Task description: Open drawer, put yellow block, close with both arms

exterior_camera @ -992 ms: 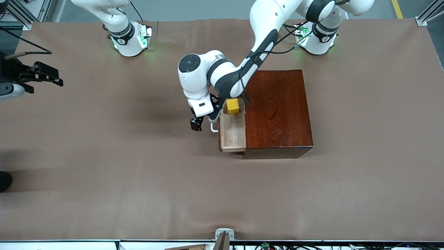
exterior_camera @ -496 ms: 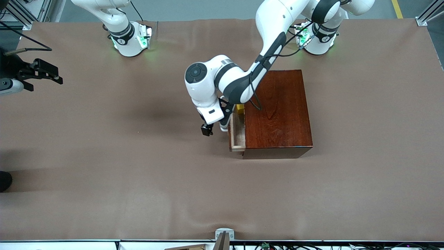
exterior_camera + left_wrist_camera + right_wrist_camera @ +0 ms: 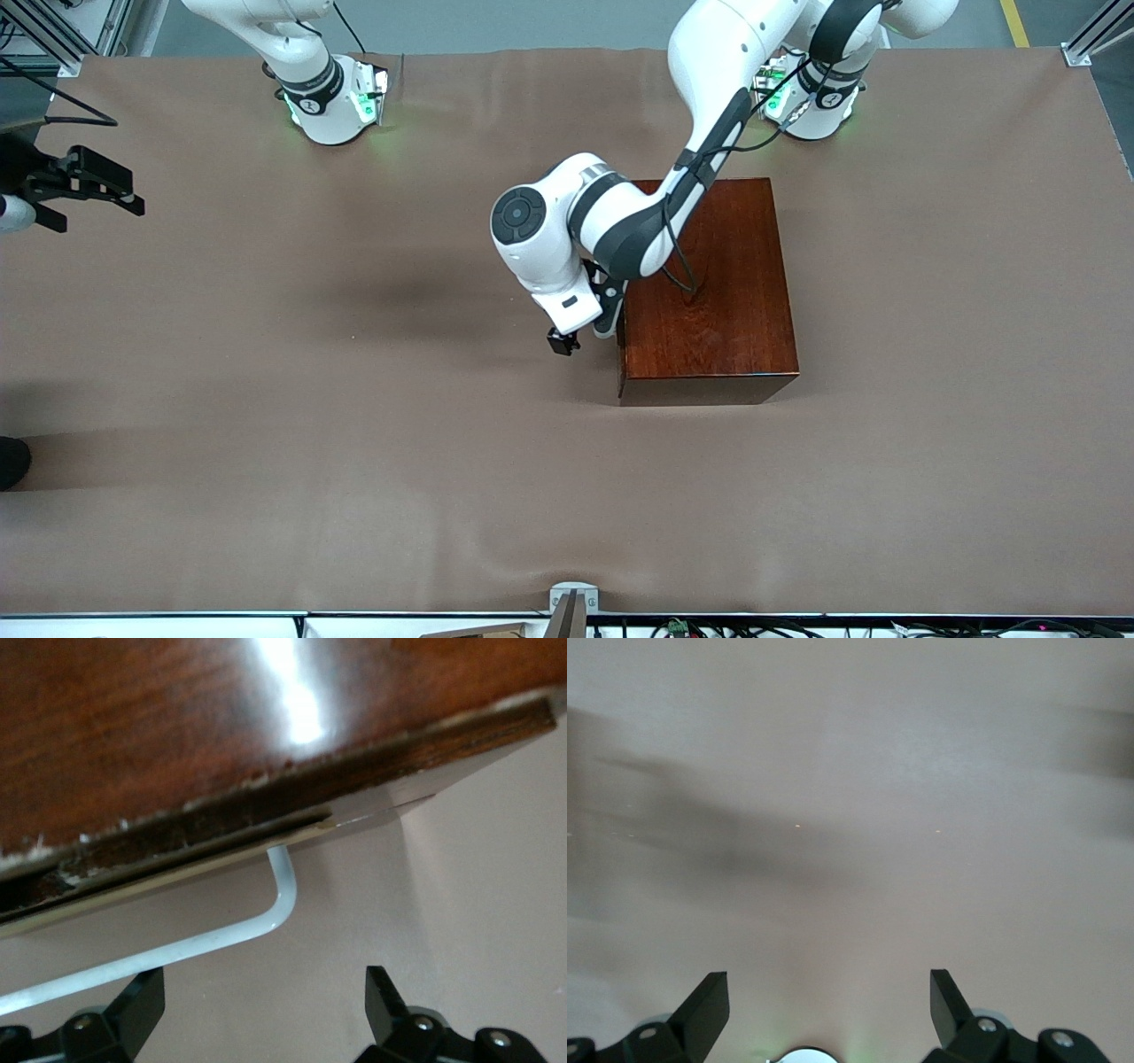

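Before the shut drawer, left claw spread empty at its white handle, right claw waiting, spread empty, no legible writing

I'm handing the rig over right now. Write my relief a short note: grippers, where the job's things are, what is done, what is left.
Left gripper: open, at the drawer's white handle, in front of the drawer, holding nothing.
Right gripper: open and empty, waiting over the bare table at the right arm's end.
Drawer: pushed in almost flush with the wooden box; the left wrist view shows a thin gap.
Yellow block: not visible in any view.
Done: drawer looks closed or nearly so.
Left: confirm it is fully seated, then back the left arm away.
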Robot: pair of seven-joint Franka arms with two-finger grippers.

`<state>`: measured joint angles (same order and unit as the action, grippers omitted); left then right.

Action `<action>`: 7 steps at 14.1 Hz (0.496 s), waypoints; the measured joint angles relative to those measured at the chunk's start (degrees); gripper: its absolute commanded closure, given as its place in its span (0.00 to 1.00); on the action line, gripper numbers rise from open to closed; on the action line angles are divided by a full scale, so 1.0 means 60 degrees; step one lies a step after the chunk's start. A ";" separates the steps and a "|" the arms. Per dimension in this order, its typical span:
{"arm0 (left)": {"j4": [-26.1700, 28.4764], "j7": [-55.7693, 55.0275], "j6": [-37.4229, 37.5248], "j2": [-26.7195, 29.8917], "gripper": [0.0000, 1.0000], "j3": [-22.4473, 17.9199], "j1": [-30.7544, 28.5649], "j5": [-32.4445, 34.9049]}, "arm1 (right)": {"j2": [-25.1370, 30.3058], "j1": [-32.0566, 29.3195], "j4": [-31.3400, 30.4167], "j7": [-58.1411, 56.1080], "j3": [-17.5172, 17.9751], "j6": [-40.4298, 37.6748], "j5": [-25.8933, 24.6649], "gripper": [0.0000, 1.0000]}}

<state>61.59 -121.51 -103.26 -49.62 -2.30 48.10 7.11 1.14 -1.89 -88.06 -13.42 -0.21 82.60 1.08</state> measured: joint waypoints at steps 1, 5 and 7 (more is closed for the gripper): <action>0.0000 0.0000 0.0003 0.0010 0.00 0.0000 -0.0014 -0.0002 | 0.0000 0.0006 0.0018 0.0000 0.0043 0.0000 -0.0109 0.00; 0.0000 0.0002 0.0007 0.0071 0.00 -0.0003 -0.0037 -0.0030 | 0.0000 0.0006 0.0024 0.0000 0.0083 -0.0019 -0.0185 0.00; -0.0017 0.0083 0.0013 0.0180 0.00 -0.0012 -0.0076 -0.0106 | 0.0000 0.0006 0.0024 0.0000 0.0083 -0.0029 -0.0185 0.00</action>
<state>61.49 -121.01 -103.18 -48.54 -2.38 47.64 6.47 1.14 -1.85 -87.92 -13.43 0.29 82.42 -0.03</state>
